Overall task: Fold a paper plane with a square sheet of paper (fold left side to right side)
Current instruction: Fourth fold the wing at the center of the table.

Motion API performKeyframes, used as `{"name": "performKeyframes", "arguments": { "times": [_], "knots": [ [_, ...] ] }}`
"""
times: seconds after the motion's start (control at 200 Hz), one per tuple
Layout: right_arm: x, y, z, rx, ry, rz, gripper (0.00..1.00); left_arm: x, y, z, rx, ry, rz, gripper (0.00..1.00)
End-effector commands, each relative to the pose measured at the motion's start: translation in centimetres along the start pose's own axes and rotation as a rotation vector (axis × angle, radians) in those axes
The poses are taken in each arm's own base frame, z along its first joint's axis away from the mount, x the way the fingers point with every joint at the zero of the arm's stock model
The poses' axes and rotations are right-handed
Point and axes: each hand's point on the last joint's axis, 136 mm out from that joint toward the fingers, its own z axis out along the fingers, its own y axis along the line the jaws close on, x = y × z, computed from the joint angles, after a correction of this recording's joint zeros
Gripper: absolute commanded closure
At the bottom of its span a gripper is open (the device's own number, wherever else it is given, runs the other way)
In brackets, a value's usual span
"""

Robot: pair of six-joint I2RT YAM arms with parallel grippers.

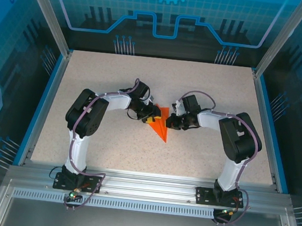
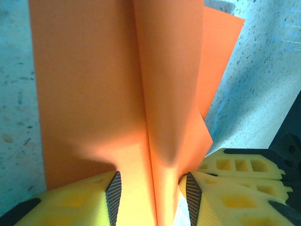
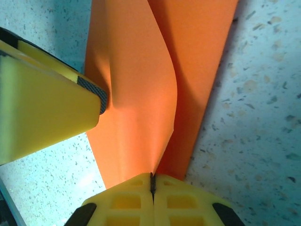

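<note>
The orange sheet of paper lies mid-table, folded into a narrow dart whose tip points toward the near right. My left gripper comes at it from the left. Seen from the left wrist, the left gripper is open, its pads either side of a raised fold of the paper; the right pad touches that fold. My right gripper reaches in from the right. Its jaws are shut on the corner of a lifted flap of the paper, which curls upward. One left finger presses against that flap.
The speckled beige table has blue rails along its left and right sides and an aluminium frame at the near edge. Both arm bases are bolted to that frame. Bare tabletop surrounds the paper.
</note>
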Motion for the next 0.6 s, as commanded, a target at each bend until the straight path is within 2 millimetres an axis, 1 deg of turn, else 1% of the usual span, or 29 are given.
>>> {"name": "performKeyframes", "arguments": {
  "times": [0.0, 0.595],
  "knots": [
    [-0.15, -0.88, 0.05, 0.033, 0.015, 0.008, 0.95, 0.61, 2.1, 0.84, -0.076, 0.027, -0.047, 0.56],
    [-0.09, -1.67, 0.33, 0.068, 0.025, 0.016, 0.94, 0.74, 2.23, 0.94, -0.08, 0.031, -0.048, 0.56]
  ]
}}
